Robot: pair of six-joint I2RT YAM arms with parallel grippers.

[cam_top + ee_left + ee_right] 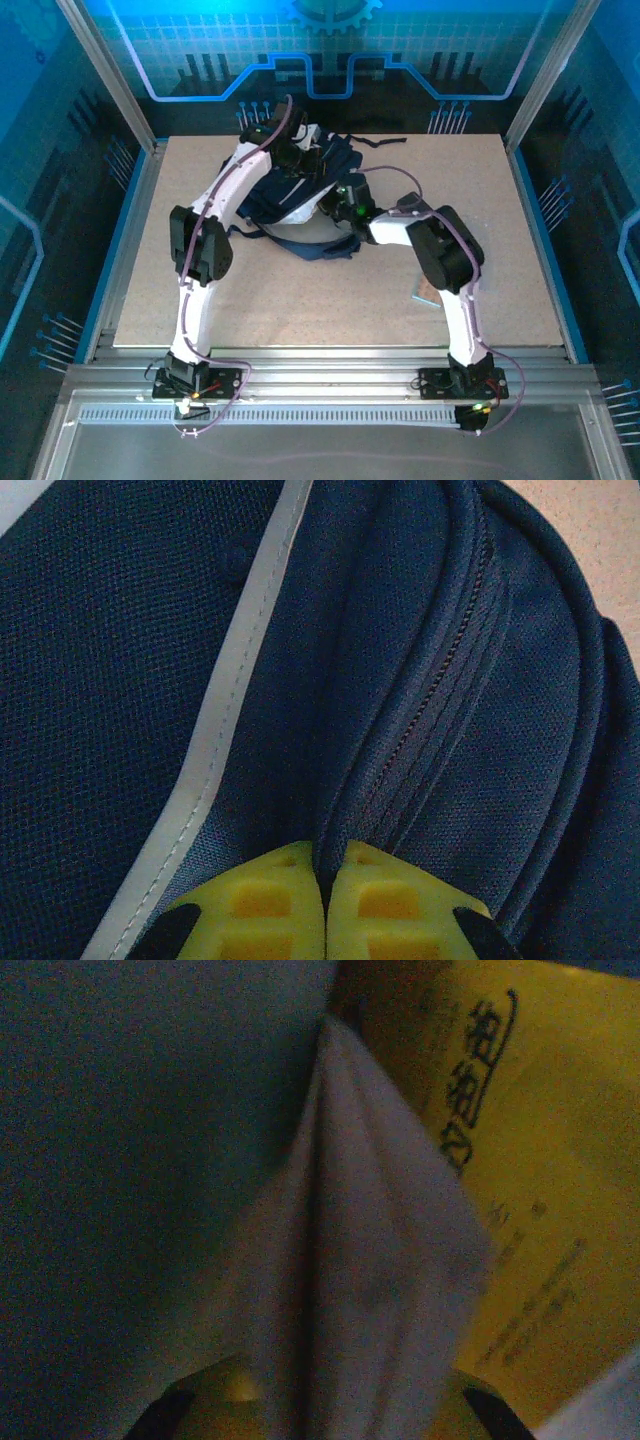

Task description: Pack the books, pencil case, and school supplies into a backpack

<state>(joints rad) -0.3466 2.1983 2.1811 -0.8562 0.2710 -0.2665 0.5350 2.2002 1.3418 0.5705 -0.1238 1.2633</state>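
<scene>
left arm: reaches from its base at the near left edge of the table (300,310) to the far side of the backpack (262,195)
left gripper (325,912): yellow fingertips pressed together, down against the navy fabric where a ridge beside the zip (440,710) runs up to them; whether cloth is pinched between them i cannot tell
backpack: lies crumpled in the middle of the table, towards the far edge, with both arms meeting over it; seen from the left wrist it is dark navy weave with a pale grey stripe (225,710) slanting across it, left of the zip
right gripper (330,1410): in the overhead view it is pushed into the backpack from the right; in the dim view from its own wrist the fingers are closed on a pale grey fold (370,1260)
pale grey fold: rises from between the fingers to a point; lining or a page, i cannot tell
yellow book (540,1160): just right of the fold and touching it, in the same dim space, its cover orange-yellow with dark text
pad (428,292): small and tan, flat on the table to the right, partly under the right arm, well apart from the backpack
</scene>
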